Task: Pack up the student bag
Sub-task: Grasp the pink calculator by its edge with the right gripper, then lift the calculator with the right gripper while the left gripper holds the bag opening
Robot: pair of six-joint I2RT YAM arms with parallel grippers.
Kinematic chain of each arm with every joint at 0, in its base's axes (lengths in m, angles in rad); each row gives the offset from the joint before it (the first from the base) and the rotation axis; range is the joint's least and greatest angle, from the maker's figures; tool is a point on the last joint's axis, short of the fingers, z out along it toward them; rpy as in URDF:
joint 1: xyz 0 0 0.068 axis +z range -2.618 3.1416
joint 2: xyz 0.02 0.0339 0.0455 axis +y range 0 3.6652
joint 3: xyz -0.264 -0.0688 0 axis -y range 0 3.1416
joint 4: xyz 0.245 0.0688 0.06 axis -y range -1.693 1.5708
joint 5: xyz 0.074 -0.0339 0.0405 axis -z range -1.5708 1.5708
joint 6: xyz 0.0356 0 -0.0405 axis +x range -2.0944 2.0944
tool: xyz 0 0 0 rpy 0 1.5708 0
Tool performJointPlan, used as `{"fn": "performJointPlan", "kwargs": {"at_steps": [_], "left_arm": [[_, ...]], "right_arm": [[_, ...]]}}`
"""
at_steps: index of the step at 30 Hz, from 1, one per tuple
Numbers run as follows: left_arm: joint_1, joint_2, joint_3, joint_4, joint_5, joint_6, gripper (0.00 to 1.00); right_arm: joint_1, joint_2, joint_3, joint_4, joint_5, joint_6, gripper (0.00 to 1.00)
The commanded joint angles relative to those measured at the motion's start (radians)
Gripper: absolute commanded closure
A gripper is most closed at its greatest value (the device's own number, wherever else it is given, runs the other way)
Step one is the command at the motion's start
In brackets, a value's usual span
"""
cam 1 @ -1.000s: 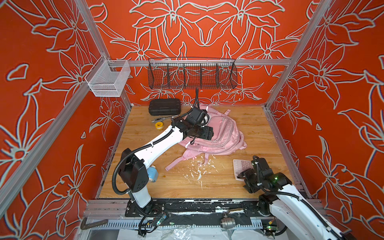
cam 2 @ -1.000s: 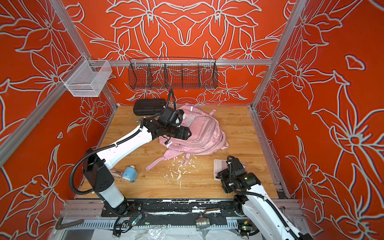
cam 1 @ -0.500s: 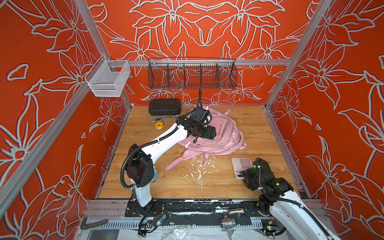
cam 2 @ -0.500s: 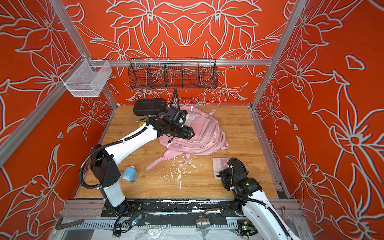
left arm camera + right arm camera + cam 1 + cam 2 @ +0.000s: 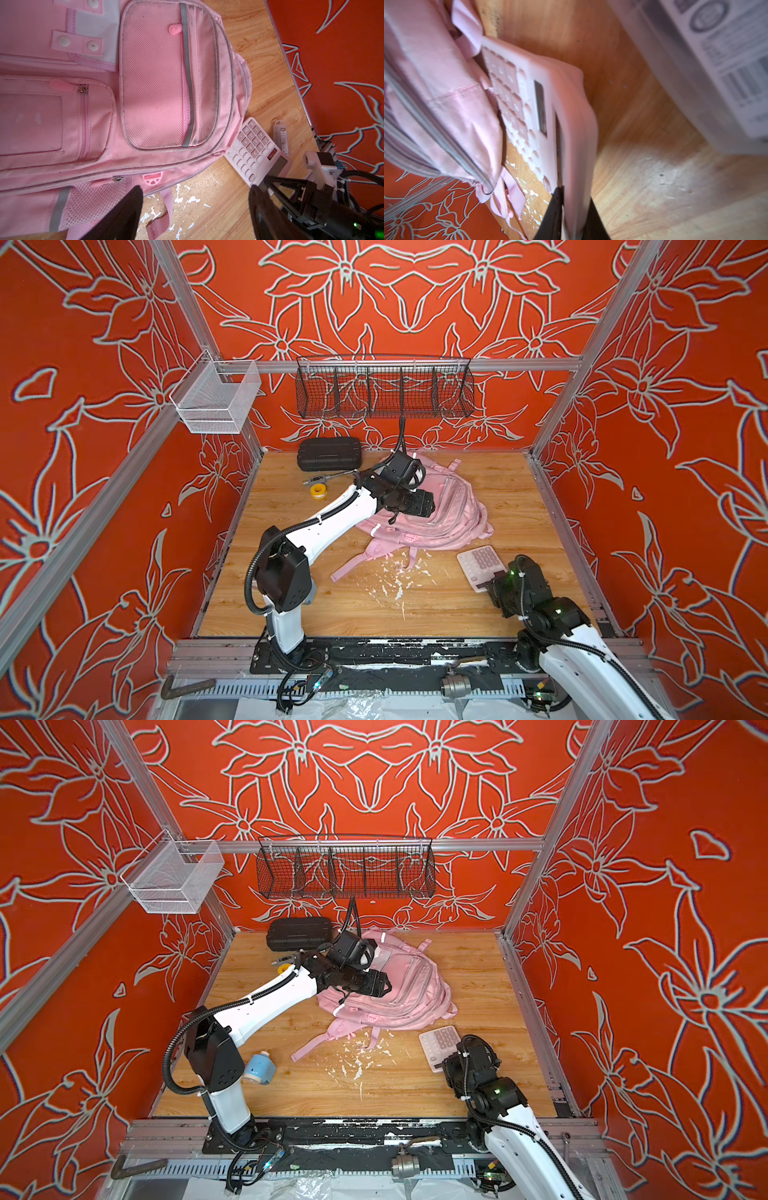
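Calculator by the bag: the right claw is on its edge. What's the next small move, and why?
Probably lift the calculator slightly off the table with the right claw. The right wrist view shows that claw's jaws pinching the calculator's display end, while it lies beside the pink backpack. The left claw hangs open over the backpack, whose visible pockets look zipped.
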State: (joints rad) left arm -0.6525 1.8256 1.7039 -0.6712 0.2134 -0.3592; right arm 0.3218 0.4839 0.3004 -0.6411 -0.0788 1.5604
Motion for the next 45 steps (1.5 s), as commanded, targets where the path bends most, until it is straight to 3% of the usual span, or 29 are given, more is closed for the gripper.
{"fn": "performJointPlan", "kwargs": {"at_steps": [1, 9, 17, 23, 26, 31, 33, 35, 37, 40, 41, 45], "left_arm": [[0.0, 0.019, 0.031, -0.016, 0.023, -0.001, 0.2], [-0.038, 0.112, 0.156, -0.099, 0.008, 0.051, 0.2], [-0.101, 0.342, 0.442, -0.267, -0.096, 0.133, 0.18], [-0.131, 0.505, 0.629, -0.35, -0.232, 0.14, 0.18], [-0.131, 0.554, 0.672, -0.363, -0.321, 0.103, 0.18], [-0.131, 0.601, 0.686, -0.334, -0.374, 0.078, 0.19], [-0.131, 0.617, 0.689, -0.321, -0.383, 0.075, 0.26], [-0.13, 0.63, 0.706, -0.326, -0.386, 0.077, 0.43], [-0.127, 0.623, 0.734, -0.347, -0.382, 0.078, 0.69], [-0.127, 0.543, 0.712, -0.327, -0.384, 0.097, 0.94], [-0.124, 0.507, 0.698, -0.315, -0.382, 0.105, 0.99], [-0.106, 0.345, 0.605, -0.225, -0.328, 0.141, 1.0]], "right_arm": [[0.005, -0.01, 0.045, -0.098, 0.072, -0.014, 0.87], [0.004, 0.0, 0.276, -0.273, 0.249, -0.154, 0.94], [0.003, 0.129, 0.524, -0.324, 0.395, -0.363, 1.0], [0.003, 0.193, 0.608, -0.285, 0.424, -0.449, 1.0], [0.003, 0.209, 0.62, -0.258, 0.416, -0.475, 1.0], [0.003, 0.233, 0.623, -0.214, 0.386, -0.513, 1.0], [0.003, 0.244, 0.622, -0.2, 0.371, -0.526, 1.0], [0.003, 0.255, 0.624, -0.191, 0.363, -0.54, 1.0], [0.003, 0.26, 0.63, -0.19, 0.369, -0.559, 1.0], [0.002, 0.26, 0.635, -0.193, 0.384, -0.58, 1.0], [0.0, 0.261, 0.637, -0.191, 0.381, -0.584, 1.0], [-0.001, 0.286, 0.635, -0.148, 0.318, -0.594, 1.0]]}}
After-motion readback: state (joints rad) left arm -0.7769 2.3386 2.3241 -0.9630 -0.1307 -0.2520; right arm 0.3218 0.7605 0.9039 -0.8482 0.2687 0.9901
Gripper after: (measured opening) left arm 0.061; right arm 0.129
